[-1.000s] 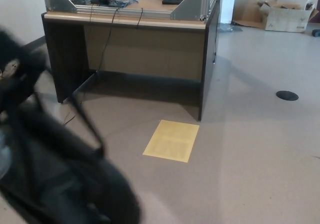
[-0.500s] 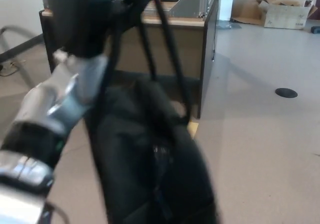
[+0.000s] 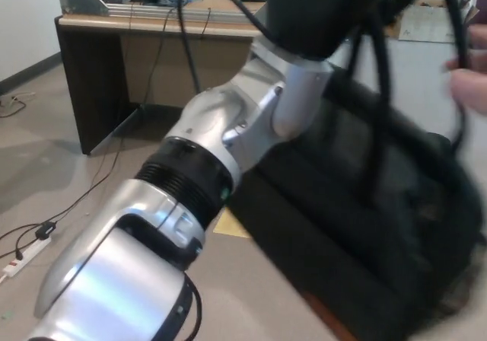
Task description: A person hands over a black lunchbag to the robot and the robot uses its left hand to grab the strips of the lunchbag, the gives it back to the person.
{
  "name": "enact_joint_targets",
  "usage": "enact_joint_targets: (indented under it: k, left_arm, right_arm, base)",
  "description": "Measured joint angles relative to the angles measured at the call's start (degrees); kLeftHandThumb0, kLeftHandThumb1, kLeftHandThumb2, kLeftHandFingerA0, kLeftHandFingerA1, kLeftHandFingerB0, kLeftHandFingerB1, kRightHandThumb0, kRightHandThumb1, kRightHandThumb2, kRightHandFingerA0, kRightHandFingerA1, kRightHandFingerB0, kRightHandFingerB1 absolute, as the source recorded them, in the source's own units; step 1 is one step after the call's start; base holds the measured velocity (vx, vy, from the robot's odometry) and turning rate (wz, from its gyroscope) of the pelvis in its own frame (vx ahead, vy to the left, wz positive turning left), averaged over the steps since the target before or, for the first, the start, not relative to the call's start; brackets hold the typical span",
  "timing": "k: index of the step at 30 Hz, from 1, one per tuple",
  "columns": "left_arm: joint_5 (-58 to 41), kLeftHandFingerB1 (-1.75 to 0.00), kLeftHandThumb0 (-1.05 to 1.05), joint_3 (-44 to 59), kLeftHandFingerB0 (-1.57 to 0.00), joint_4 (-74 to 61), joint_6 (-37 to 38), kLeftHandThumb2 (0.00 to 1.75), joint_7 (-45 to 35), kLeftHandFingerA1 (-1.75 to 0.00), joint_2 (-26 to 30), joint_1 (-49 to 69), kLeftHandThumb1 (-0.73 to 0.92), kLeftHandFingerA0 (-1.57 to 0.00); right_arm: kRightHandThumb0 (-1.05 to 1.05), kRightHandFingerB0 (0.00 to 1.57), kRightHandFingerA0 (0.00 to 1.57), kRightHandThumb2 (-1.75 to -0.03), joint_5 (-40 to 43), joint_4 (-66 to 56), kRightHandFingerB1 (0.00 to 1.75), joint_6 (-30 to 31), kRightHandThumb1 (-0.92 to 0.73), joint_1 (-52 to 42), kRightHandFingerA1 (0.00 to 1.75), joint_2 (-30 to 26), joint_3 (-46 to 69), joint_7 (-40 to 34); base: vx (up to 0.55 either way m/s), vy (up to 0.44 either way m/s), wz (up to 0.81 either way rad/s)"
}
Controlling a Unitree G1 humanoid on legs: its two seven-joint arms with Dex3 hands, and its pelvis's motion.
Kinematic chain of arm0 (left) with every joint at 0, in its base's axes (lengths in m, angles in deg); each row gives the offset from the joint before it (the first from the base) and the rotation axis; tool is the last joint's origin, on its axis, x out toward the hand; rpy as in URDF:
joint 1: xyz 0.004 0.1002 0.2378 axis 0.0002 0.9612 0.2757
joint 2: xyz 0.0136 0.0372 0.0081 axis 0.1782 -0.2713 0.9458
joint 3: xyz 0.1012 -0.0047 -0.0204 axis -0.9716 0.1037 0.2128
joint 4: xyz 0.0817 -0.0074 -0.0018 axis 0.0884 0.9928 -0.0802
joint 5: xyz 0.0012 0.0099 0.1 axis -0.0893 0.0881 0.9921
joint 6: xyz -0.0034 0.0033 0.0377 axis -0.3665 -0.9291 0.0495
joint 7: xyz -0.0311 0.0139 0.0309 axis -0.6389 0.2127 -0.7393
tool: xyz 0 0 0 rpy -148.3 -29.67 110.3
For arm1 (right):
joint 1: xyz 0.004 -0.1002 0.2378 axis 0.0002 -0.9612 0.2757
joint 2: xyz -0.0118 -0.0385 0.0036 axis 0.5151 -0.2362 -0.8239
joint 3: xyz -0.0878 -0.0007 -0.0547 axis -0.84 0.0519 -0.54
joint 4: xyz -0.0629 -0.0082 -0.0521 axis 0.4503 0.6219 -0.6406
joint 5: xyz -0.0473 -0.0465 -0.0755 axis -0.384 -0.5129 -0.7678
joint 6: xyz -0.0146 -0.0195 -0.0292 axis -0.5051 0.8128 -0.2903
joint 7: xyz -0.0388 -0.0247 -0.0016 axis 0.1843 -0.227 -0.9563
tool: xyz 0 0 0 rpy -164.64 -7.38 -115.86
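Observation:
My left arm (image 3: pixel 205 173) reaches from the bottom left up to the top centre, silver at the forearm. Its black left hand (image 3: pixel 323 6) is partly cut off by the top edge and is shut on the straps (image 3: pixel 378 90) of the black lunchbag (image 3: pixel 380 227). The bag hangs blurred below and to the right of the hand, filling the right half of the picture. A person's hand (image 3: pixel 470 78) shows blurred at the right edge, against the outer strap (image 3: pixel 459 59). My right hand is out of sight.
A dark wooden desk (image 3: pixel 114 59) with a metal frame and cables stands at the back left. A white power strip (image 3: pixel 23 251) and its cord lie on the floor at left. A yellow floor patch (image 3: pixel 230 224) peeks out under my arm.
My left arm has swung to the right and up, carrying the lunchbag from the lower left to the right side. A person's hand has come in at the right edge. The view has shifted.

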Motion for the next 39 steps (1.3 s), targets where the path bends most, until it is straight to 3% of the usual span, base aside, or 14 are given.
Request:
enact_joint_targets:
  k: [12, 13, 15, 16, 18, 19, 20, 21, 22, 25, 26, 27, 28, 39]
  left_arm:
    - [0.96, -1.71, -0.27, -2.54, -0.57, -1.00, -0.09, 0.56, -2.63, -1.75, 3.03, 2.08, 0.61, -0.81]
    - [1.03, -1.69, -0.26, -2.57, -0.57, -1.23, -0.11, 0.56, -2.70, -1.75, 3.20, 2.35, 0.60, -0.80]
    - [1.13, -1.64, -0.27, -2.61, -0.58, -2.05, -0.14, 0.56, -2.96, -1.75, 3.40, 3.03, 0.60, -0.77]
    - [1.12, -0.37, -0.67, -2.60, -0.34, -2.55, -0.15, 0.58, -3.24, -0.44, 3.48, 3.42, 0.58, -0.27]
    - [0.85, -0.33, -0.79, -2.42, -0.11, -3.81, -0.26, 0.84, -4.81, -0.23, 3.50, 4.35, 0.49, -0.05]
    - [0.65, 0.00, -0.93, -2.35, 0.00, -4.45, -0.37, 0.59, -5.90, 0.00, 3.47, 4.78, 0.60, 0.00]
    - [0.42, 0.00, -0.95, -2.31, 0.00, -5.06, -0.43, 0.60, -6.90, 0.00, 3.47, 5.10, 0.62, 0.00]
    - [0.19, 0.00, -0.95, -2.27, 0.00, -5.84, -0.46, 0.60, -7.87, 0.00, 3.46, 5.46, 0.62, 0.00]
    - [-0.05, 0.00, -0.99, -2.27, 0.00, -6.57, -0.47, 0.61, -8.83, 0.00, 3.46, 5.81, 0.66, 0.00]
    - [-0.59, 0.00, -1.04, -2.27, 0.00, -8.43, -0.52, 0.61, -11.20, 0.00, 3.47, 6.65, 0.70, 0.00]
    - [-0.83, 0.00, -1.05, -2.27, 0.00, -9.42, -0.53, 0.62, -12.29, 0.00, 3.47, 7.08, 0.71, 0.00]
    - [-1.06, 0.00, -1.05, -2.27, 0.00, -10.50, -0.53, 0.63, -13.40, 0.00, 3.47, 7.50, 0.72, 0.00]
    - [-1.23, 0.00, -1.05, -2.26, 0.00, -11.44, -0.53, 0.63, -14.29, 0.00, 3.48, 7.87, 0.72, 0.00]
    - [-5.97, 0.00, -0.99, 0.18, 0.00, -28.23, -1.47, 0.59, -25.00, 0.00, 7.10, 15.16, 0.63, 0.00]
  right_arm:
    - [-0.59, 0.61, 0.68, -0.63, -0.01, -0.12, 0.46, 0.92, -0.74, 1.31, 0.48, 0.03, -0.39, 1.00]
    - [-0.58, 0.52, 0.62, -1.00, 0.00, -0.13, 0.58, 1.13, -0.62, 1.38, 0.63, 0.03, -0.40, 1.07]
    - [-0.59, 0.62, 0.68, -0.63, -0.02, -0.13, 0.47, 1.36, -0.74, 1.54, 0.48, 0.06, -0.46, 1.13]
    - [-0.59, 0.63, 0.68, -0.63, -0.03, -0.13, 0.47, 1.45, -0.74, 1.61, 0.47, 0.06, -0.50, 1.13]
    - [-0.58, 0.63, 0.69, -0.63, -0.05, -0.14, 0.47, 1.53, -0.74, 1.65, 0.48, 0.08, -0.53, 1.13]
    - [-0.55, 0.64, 0.71, -0.62, -0.07, -0.14, 0.48, 1.53, -0.73, 1.66, 0.49, 0.12, -0.56, 1.13]
    - [-0.52, 0.56, 0.70, -0.99, -0.09, -0.14, 0.61, 1.54, -0.60, 1.67, 0.67, 0.19, -0.56, 1.12]
    - [-0.52, 0.56, 0.70, -0.99, -0.12, -0.14, 0.61, 1.54, -0.60, 1.70, 0.67, 0.28, -0.56, 1.12]
    - [-0.55, 0.68, 0.74, -0.62, -0.15, -0.14, 0.49, 1.54, -0.73, 1.74, 0.49, 0.38, -0.57, 1.12]
    - [-0.55, 0.57, 0.69, -1.00, -0.20, -0.14, 0.61, 1.54, -0.61, 1.84, 0.66, 0.50, -0.61, 1.12]
    - [-0.56, 0.66, 0.73, -0.63, -0.22, -0.14, 0.47, 1.54, -0.73, 1.87, 0.49, 0.51, -0.64, 1.12]
    - [-0.54, 0.57, 0.69, -1.00, -0.22, -0.14, 0.60, 1.54, -0.62, 1.89, 0.66, 0.51, -0.67, 1.12]
    - [-0.56, 0.66, 0.73, -0.63, -0.24, -0.14, 0.47, 1.54, -0.73, 1.90, 0.49, 0.51, -0.70, 1.12]
    - [-0.57, 0.69, 0.74, -0.62, -0.29, -0.14, 0.49, 1.54, -0.74, 2.19, 0.50, 0.56, -0.88, 1.10]
  base:
    - [0.00, 0.000, 0.00]
    - [0.00, 0.000, 0.00]
    - [0.00, 0.000, 0.00]
    - [0.00, 0.000, 0.00]
    - [0.00, 0.000, 0.00]
    - [0.00, 0.000, 0.00]
    - [0.00, 0.000, 0.00]
    - [0.00, 0.000, 0.00]
    - [0.00, 0.000, 0.00]
    - [0.00, 0.000, 0.00]
    - [0.00, 0.000, 0.00]
    - [0.00, 0.000, 0.00]
    - [0.00, 0.000, 0.00]
    - [0.00, 0.000, 0.00]
